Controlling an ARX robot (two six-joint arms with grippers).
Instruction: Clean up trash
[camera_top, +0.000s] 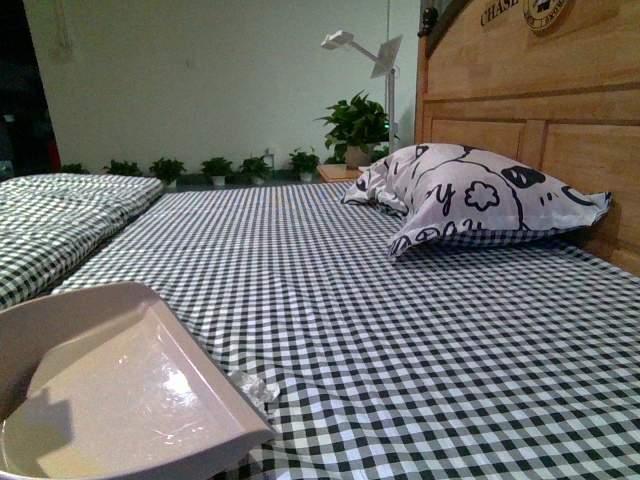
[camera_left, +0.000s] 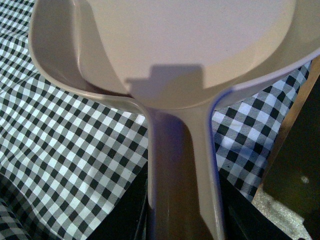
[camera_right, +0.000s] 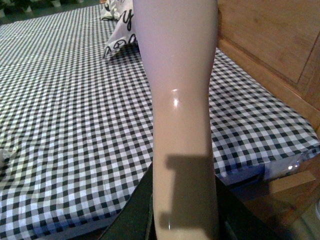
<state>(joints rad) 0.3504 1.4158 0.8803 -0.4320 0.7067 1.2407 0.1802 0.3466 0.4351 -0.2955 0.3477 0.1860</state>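
The pale beige dustpan (camera_top: 110, 390) rests on the checked bed at the near left, its mouth facing right. My left gripper (camera_left: 182, 210) is shut on the handle of the dustpan (camera_left: 190, 50). The pan holds nothing that I can see. The trash (camera_top: 252, 388), a small crumpled whitish ball, lies on the sheet right at the pan's front lip. In the right wrist view a sliver of the trash (camera_right: 4, 156) shows at the frame's edge. My right gripper (camera_right: 185, 210) is shut on the pale brush handle (camera_right: 177, 100), held above the bed near the headboard side; the bristles are out of view.
A white pillow (camera_top: 470, 195) with black cartoon print leans against the wooden headboard (camera_top: 530, 90) at the far right. A folded checked quilt (camera_top: 60, 215) lies at the left. Potted plants (camera_top: 355, 125) and a white lamp (camera_top: 385, 60) stand beyond the bed.
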